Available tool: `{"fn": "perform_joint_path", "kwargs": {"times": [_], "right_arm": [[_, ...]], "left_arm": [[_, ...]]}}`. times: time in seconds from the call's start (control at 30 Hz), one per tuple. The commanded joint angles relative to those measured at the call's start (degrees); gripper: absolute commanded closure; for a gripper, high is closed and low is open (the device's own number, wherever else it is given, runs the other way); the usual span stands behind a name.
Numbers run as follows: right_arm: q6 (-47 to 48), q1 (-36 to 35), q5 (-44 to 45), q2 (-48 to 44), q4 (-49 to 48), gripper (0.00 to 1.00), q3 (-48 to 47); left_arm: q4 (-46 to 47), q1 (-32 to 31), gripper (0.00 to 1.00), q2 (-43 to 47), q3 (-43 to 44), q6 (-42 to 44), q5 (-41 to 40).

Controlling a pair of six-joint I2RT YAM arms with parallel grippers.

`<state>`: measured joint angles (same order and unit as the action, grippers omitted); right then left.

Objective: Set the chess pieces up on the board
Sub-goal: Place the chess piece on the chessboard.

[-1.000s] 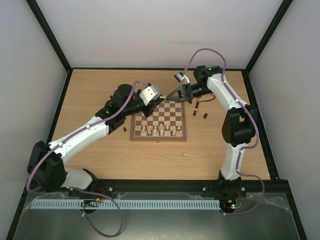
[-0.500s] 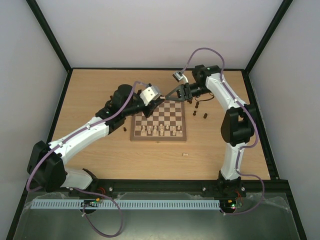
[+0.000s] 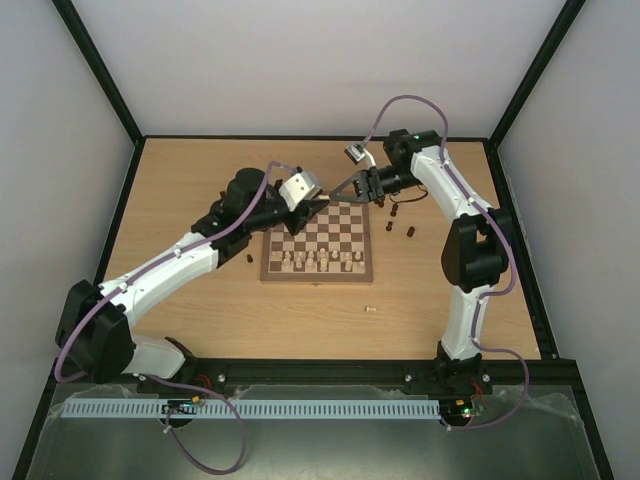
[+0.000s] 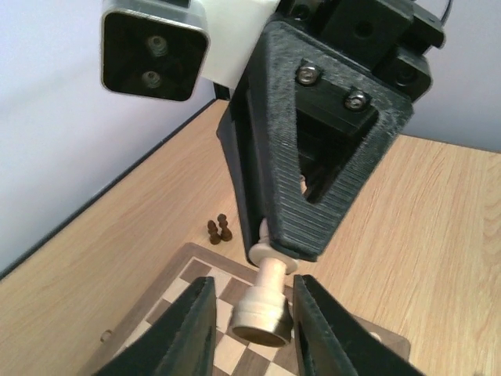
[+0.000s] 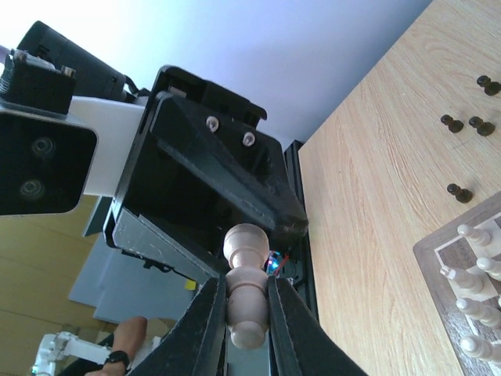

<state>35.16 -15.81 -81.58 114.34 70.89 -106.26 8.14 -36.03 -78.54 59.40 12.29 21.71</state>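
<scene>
My right gripper (image 5: 247, 286) is clenched around the head end of the small pale cream wooden chess piece (image 4: 263, 319). The piece's long axis runs from my right fingers straight into my left gripper (image 4: 255, 290), whose fingers flank the wide base; pinching or loose, I cannot tell. Below both grippers sits the brown-and-cream checked wooden board (image 3: 318, 279), with pale chessmen (image 3: 320, 260) along its near rows.

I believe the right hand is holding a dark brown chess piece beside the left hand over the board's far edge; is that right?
Not quite: the right wrist view shows the chess piece in the right hand is pale cream, not dark brown. It is beside the left hand over the board's far edge.
</scene>
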Motion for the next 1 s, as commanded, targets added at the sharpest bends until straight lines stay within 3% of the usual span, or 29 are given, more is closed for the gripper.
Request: {"fn": "perform_joint_path", "kwargs": {"times": [0.0, 0.13, 0.37, 0.57, 0.73, 0.97], "right_arm": [[1.1, -0.5, 2.7, -0.7, 2.5, 0.9, -1.8], [-1.7, -0.4, 7.3, -3.1, -1.1, 0.92, -0.2], [-14.0, -0.4, 17.0, -11.5, -18.1, 0.92, 9.2], [-15.8, -0.5, 24.1, -13.6, -20.3, 0.92, 10.5], [-16.8, -1.5, 36.2, -18.9, -24.4, 0.92, 14.3], [-16.0, -6.1, 52.9, -24.9, -22.8, 0.91, 17.7]], "left_arm": [[-0.4, 2.4, 0.65, -0.3, 1.0, -1.3, 2.1], [-1.0, 5.5, 0.58, 1.1, 1.1, -2.1, 4.2], [-1.7, 7.7, 0.53, 2.9, 0.9, -2.9, 6.5], [-3.5, 8.5, 0.51, 3.0, 2.0, -3.0, 7.9], [-6.4, 12.7, 0.47, 4.7, 3.2, -2.4, 9.3], [-14.1, 18.7, 0.44, 5.4, 6.7, -0.6, 10.0]]}}
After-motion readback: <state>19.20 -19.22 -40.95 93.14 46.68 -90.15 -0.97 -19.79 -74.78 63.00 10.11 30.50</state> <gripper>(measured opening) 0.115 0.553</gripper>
